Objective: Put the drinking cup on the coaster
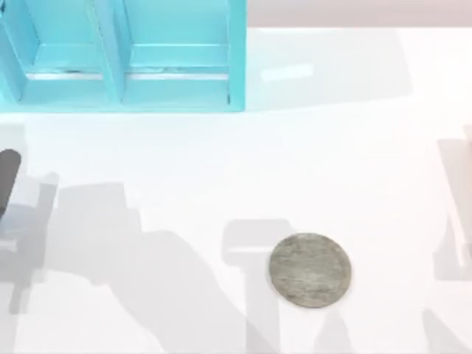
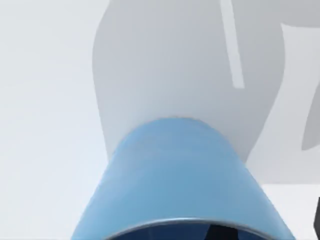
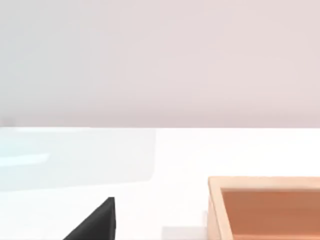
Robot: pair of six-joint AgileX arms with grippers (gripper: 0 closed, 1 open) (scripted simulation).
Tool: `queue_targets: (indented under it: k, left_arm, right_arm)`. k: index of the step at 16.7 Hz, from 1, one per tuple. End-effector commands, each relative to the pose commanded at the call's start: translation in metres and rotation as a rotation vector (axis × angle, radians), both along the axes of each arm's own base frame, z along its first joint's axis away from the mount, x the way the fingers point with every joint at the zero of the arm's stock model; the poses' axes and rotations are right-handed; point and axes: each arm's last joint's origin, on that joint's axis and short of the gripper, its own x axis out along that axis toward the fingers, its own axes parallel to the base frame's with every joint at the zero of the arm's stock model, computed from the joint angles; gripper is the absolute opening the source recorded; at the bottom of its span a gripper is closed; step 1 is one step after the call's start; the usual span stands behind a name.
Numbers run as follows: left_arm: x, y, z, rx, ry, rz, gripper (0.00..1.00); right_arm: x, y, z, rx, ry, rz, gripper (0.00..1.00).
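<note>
Left wrist view: the drinking cup (image 2: 180, 180) is seen close under the left arm's camera, grip state cannot be told, and the coaster (image 1: 310, 269) is judged rightward of it.

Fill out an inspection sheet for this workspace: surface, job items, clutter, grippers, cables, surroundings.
Surface: white table, crossed by grey shadows.
Job's things: the coaster lies flat at the front, right of centre, nothing on it. The drinking cup sits close before the left wrist camera, above the table.
Clutter: turquoise shelf unit at the back left; wooden box in the right wrist view.
Grippers: left arm at the table's left edge; finger state cannot be told.
Cables: nothing seen.
Surroundings: pale wall.
</note>
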Motion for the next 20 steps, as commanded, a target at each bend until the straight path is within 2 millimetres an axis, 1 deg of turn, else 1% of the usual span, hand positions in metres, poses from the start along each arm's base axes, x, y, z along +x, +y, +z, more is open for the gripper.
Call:
queue_targets:
  k: [2,3,12,14,17,20]
  left_arm:
    - [0.000,0.000,0.000,0.000,0.000,0.000,0.02]
    - [0.000,0.000,0.000,0.000,0.000,0.000,0.00]
    - [0.000,-0.001,0.001,0.000,-0.002,-0.003,0.00]
    - [0.005,-0.004,0.002,0.000,-0.001,0.011,0.00]
    - [0.022,-0.020,0.006,-0.001,0.002,0.072,0.00]
    - [0.046,-0.052,0.011,0.001,0.011,0.180,0.00]
  right_arm:
    - [0.000,0.000,0.000,0.000,0.000,0.000,1.00]
    - [0.000,0.000,0.000,0.000,0.000,0.000,1.00]
    - [0.000,0.000,0.000,0.000,0.000,0.000,1.00]
    - [0.000,0.000,0.000,0.000,0.000,0.000,1.00]
    - [0.000,0.000,0.000,0.000,0.000,0.000,1.00]
    - [0.000,0.000,0.000,0.000,0.000,0.000,1.00]
